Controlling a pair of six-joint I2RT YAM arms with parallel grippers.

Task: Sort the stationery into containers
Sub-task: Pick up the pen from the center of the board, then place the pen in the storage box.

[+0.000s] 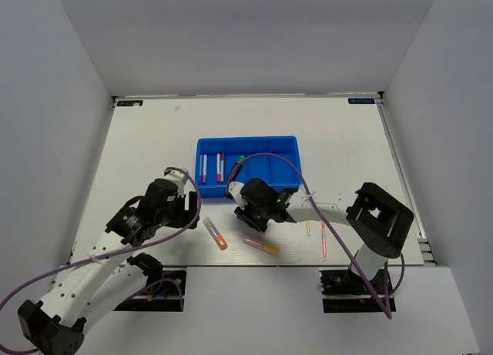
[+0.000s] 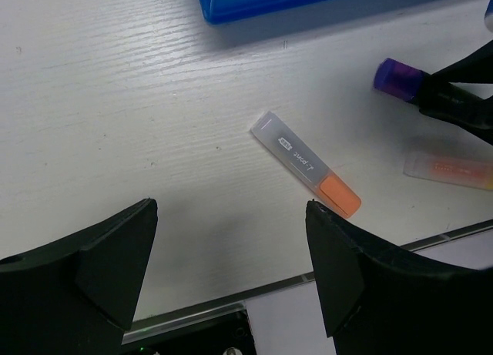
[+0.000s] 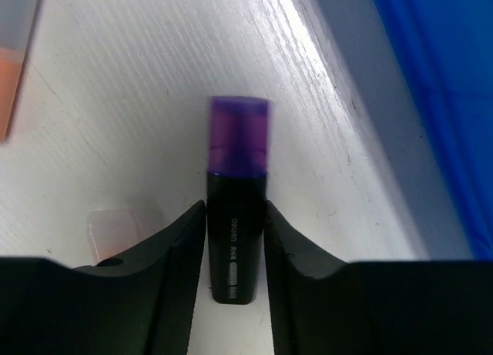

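Observation:
My right gripper (image 3: pixel 235 251) is shut on a purple highlighter (image 3: pixel 237 178) with a black body, held low over the table just in front of the blue tray (image 3: pixel 443 85). In the top view the right gripper (image 1: pixel 250 214) sits below the tray's (image 1: pixel 286 143) front wall. My left gripper (image 2: pixel 231 251) is open and empty over the table's near edge, close to an orange highlighter (image 2: pixel 308 164). The purple highlighter (image 2: pixel 397 78) also shows in the left wrist view. Four pink, purple and white pens (image 1: pixel 203 167) lie in the tray's left compartments, and a green-black highlighter (image 1: pixel 239 162) lies beside them.
A yellow highlighter (image 1: pixel 262 246) lies near the front edge, right of the orange one (image 1: pixel 216 233). A thin yellow stick (image 1: pixel 308 228) and a thin pink stick (image 1: pixel 323 243) lie further right. White walls enclose the table.

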